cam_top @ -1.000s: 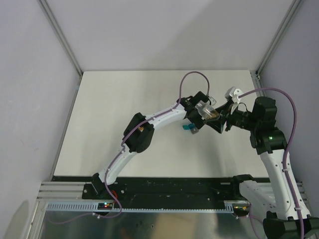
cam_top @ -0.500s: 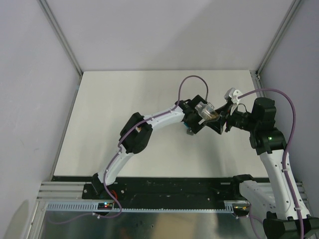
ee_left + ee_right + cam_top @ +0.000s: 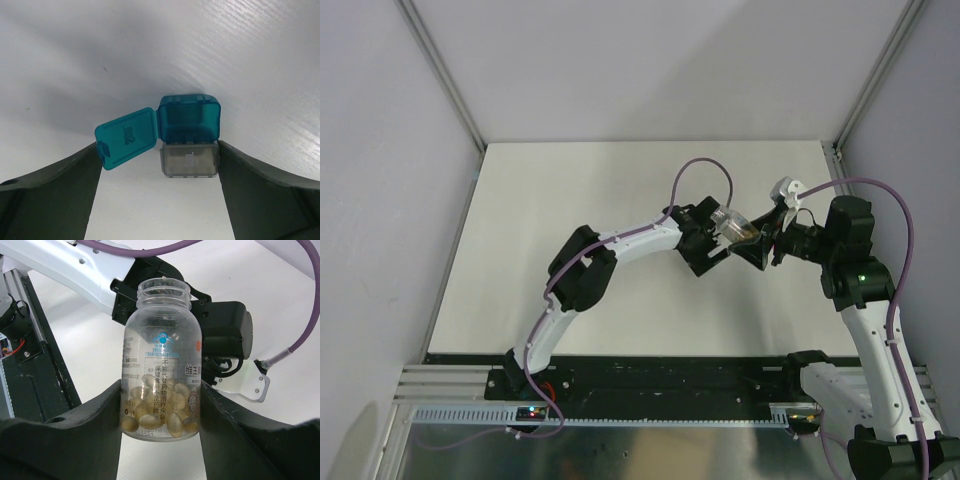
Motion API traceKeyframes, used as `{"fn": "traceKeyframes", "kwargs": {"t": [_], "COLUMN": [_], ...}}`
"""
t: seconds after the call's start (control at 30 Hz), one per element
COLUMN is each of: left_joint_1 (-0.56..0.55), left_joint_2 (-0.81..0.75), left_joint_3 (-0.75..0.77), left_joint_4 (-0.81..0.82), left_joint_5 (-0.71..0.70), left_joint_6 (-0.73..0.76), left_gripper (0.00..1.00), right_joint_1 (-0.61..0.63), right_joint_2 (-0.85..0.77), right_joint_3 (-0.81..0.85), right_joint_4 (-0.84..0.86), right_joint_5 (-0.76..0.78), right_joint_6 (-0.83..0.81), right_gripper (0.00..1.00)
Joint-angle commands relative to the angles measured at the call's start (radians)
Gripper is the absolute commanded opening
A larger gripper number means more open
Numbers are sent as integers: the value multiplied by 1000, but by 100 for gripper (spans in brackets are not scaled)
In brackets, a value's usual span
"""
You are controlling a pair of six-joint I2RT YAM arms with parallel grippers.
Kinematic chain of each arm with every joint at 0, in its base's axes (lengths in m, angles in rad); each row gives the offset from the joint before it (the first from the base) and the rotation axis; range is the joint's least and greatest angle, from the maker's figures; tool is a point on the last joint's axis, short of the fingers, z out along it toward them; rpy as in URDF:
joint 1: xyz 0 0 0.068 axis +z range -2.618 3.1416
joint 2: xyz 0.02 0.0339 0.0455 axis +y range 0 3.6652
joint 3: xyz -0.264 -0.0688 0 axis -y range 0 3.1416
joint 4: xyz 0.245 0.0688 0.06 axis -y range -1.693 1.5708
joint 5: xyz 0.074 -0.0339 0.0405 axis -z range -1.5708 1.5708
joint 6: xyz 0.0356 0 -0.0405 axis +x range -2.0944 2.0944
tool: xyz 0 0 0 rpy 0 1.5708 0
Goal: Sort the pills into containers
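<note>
A teal-blue box sits on the white table, its teal lid swung open to the left and a shut grey compartment joined on the side toward me. My left gripper is open, one finger on each side of the box, close to it but not gripping. In the top view the left gripper covers the box. My right gripper is shut on an uncapped clear bottle holding several amber-yellow capsules. The bottle hangs tilted just right of the left gripper.
The white table is walled by grey panels at the back and sides. The left arm reaches diagonally across the middle. A black rail runs along the near edge.
My left gripper has moved a little left and toward the near side, and now covers the teal box in the top view. The right arm and the bottle have hardly moved.
</note>
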Motion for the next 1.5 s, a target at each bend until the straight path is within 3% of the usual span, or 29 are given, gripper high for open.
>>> {"fn": "traceKeyframes", "kwargs": {"t": [0.0, 0.13, 0.57, 0.93, 1.47], "left_joint_1": [-2, 1, 2, 5, 41], "left_joint_2": [-83, -100, -91, -93, -242], "left_joint_3": [-20, -39, -39, -54, -293], "left_joint_4": [-1, -1, 1, 13, 73], "left_joint_5": [-12, 28, 155, 123, 76], "left_joint_6": [45, 46, 25, -11, -49], "left_gripper": [94, 91, 65, 43, 18], "right_joint_1": [-8, -9, -17, -26, -28], "right_joint_2": [-15, -13, -8, -7, 27], "right_joint_3": [-3, -5, -8, -11, -14], "right_joint_4": [20, 20, 25, 25, 22], "right_joint_5": [-30, -32, -33, -37, -48], "right_joint_6": [-4, -3, -5, -5, -13], "right_gripper": [0, 0, 0, 0, 0]}}
